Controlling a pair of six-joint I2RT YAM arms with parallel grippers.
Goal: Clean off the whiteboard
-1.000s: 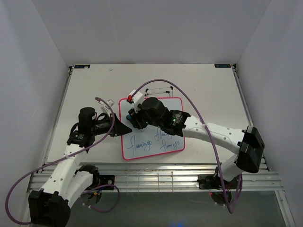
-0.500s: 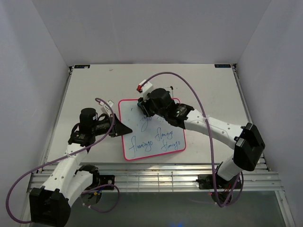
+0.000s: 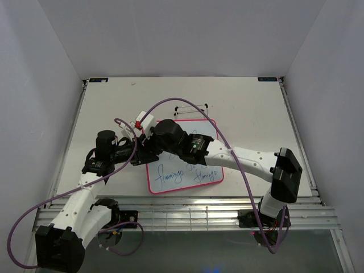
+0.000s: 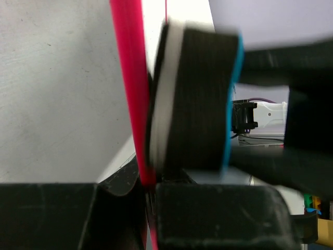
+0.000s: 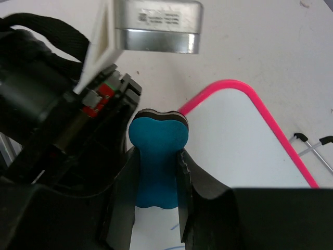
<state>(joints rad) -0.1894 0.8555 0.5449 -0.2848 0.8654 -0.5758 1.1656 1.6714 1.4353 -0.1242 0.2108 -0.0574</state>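
The whiteboard (image 3: 207, 132) is tilted up over the table, pink-framed, with blue handwriting along its lower half. My left gripper (image 3: 143, 156) is shut on its left frame edge (image 4: 127, 78). My right gripper (image 5: 156, 156) is shut on the waist of the blue bone-shaped eraser (image 5: 157, 133). The eraser's dark felt face is pressed down on the board (image 5: 234, 146) at its upper left corner. In the left wrist view the eraser (image 4: 197, 99) sits right beside the pink edge, just ahead of my left gripper (image 4: 148, 203). From above, the right wrist (image 3: 170, 136) hides the eraser.
A thin black wire stand (image 3: 190, 108) lies on the table just beyond the board's far edge, also seen in the right wrist view (image 5: 312, 146). Purple cables arch over both arms. White walls enclose the table on three sides.
My right gripper with the eraser has swept from the board's top edge leftwards to its upper left corner, close to the left gripper. The left arm has kept still.
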